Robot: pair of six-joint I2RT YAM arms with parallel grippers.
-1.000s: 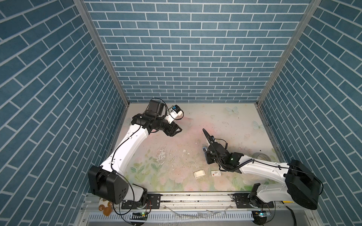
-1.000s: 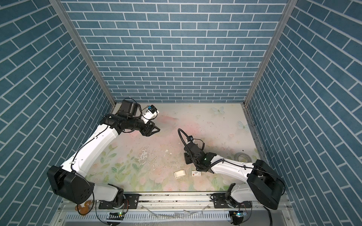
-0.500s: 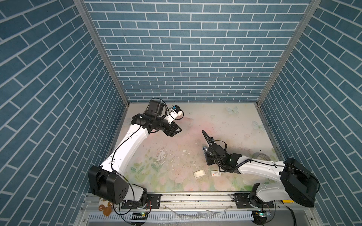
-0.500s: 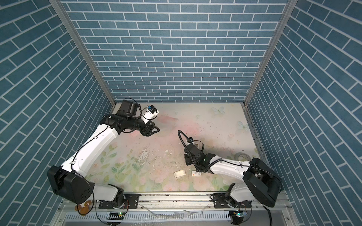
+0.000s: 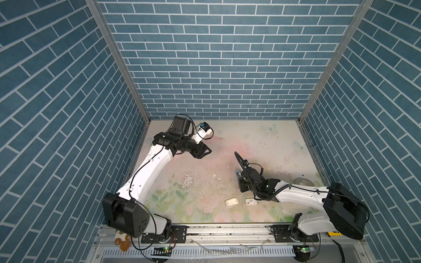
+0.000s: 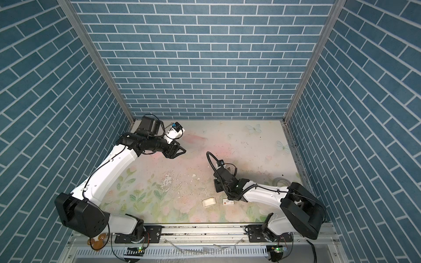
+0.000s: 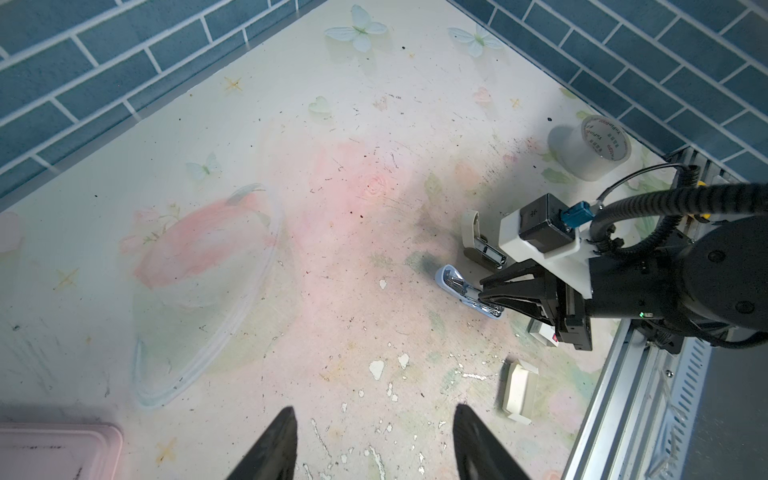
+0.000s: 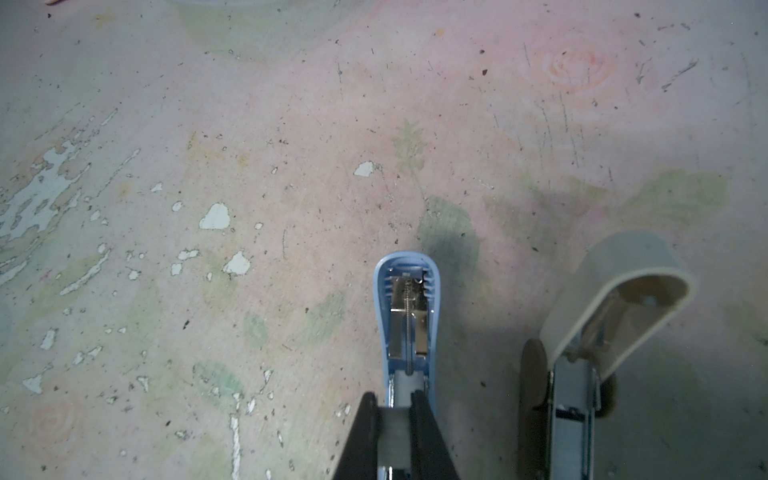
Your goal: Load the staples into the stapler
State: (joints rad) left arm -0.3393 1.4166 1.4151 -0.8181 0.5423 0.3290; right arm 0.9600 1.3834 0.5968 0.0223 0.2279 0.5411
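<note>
In both top views the left hand hangs over the upper left of the tabletop, well apart from everything else. The right hand is low, right of centre, at a blue stapler. Toward the bottom edge lie a white tray and, just right of it, a red-marked sleeve. A tape roll sits at the right edge.

In the left wrist view, the left hand's 2 fingers rise from the bottom of the frame, set apart with nothing between them. At the right the right hand meets the opened blue stapler. A beige stapler stands just beside it, also open.

In the right wrist view, at bottom centre, the right hand is clamped on the staples, a grey strip lined up with the blue stapler's open channel. Whether the strip touches the channel I cannot tell. The beige stapler, lid raised, is at lower right.
</note>
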